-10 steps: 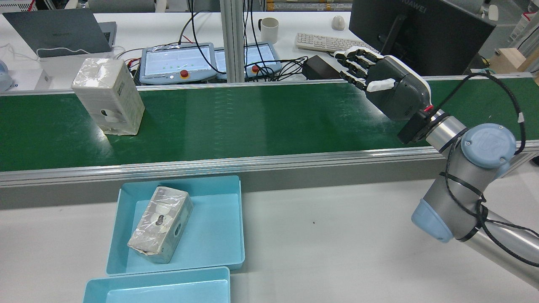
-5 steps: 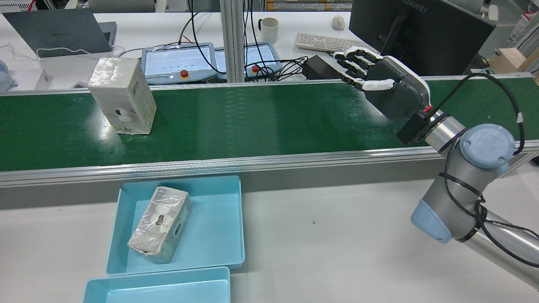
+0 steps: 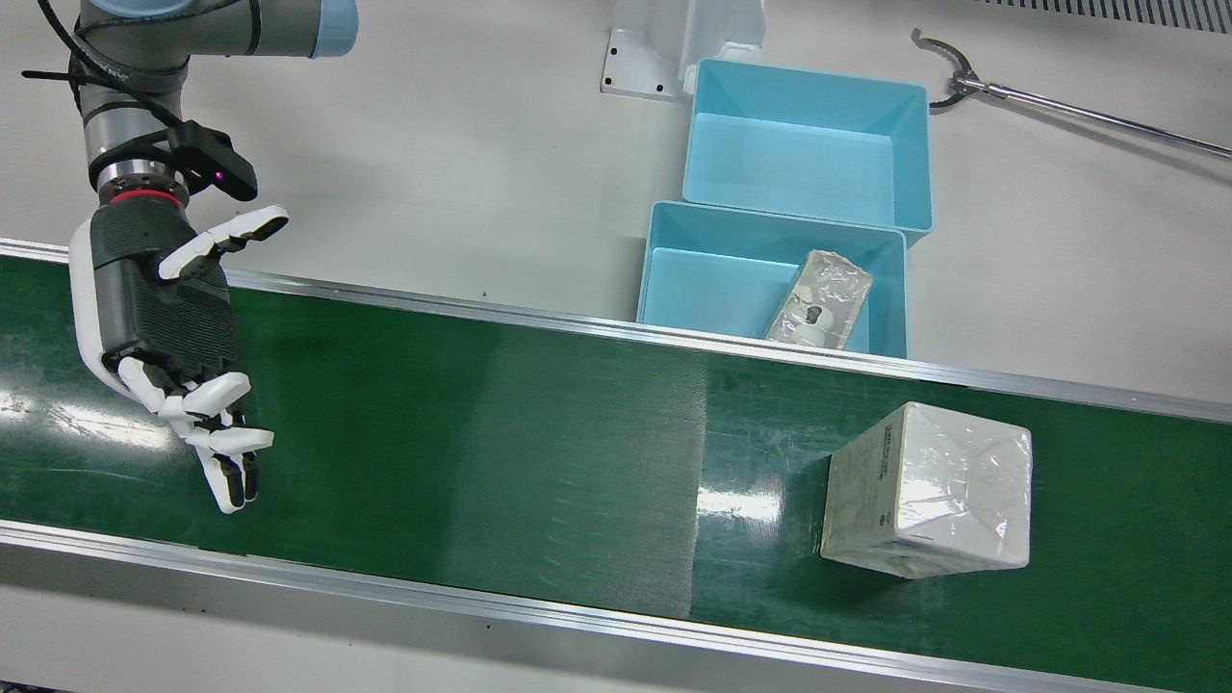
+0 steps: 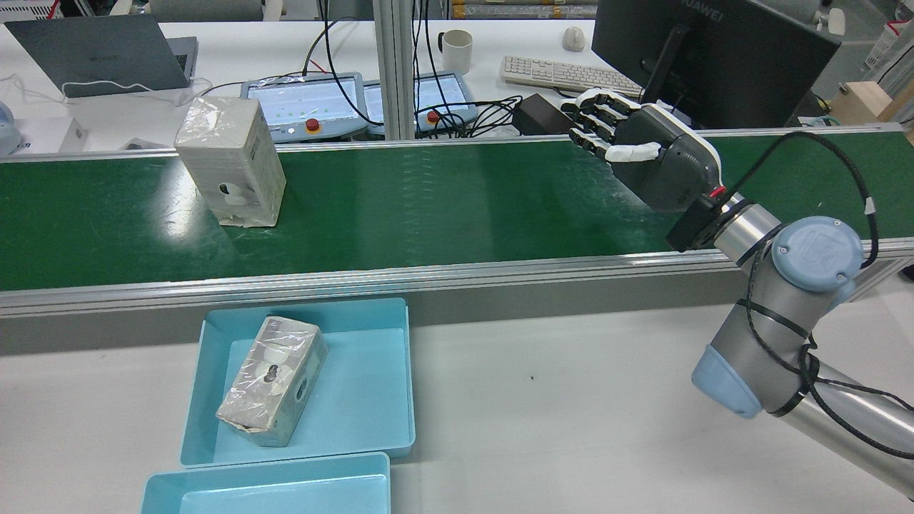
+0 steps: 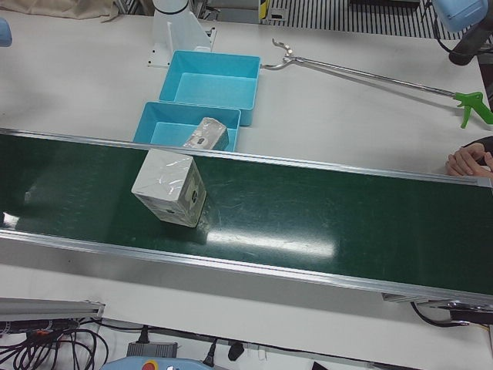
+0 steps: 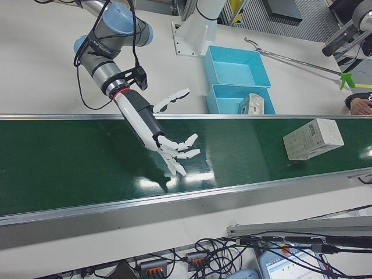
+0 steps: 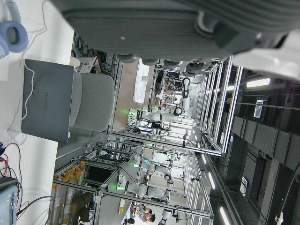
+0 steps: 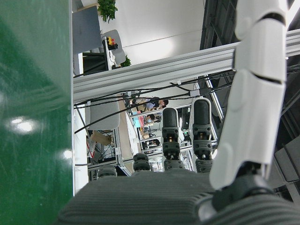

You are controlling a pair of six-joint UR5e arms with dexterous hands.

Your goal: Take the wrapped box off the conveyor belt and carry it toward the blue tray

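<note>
Wrapped box (image 3: 926, 489): upright on conveyor belt (image 3: 500, 423), well apart from right hand (image 3: 168, 327), fingers spread, empty. Left hand: state unclear, barely seen.

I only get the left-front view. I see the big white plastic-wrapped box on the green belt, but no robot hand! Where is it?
Observer: The right hand hovers over the green conveyor belt, beyond the left edge of your view.
Operator: Is it holding something?
Observer: No. It is open, with its fingers spread and nothing in them.
Operator: Is it near my box?
Observer: No. In the front view a long stretch of bare belt lies between it and the white plastic-wrapped box.
</note>
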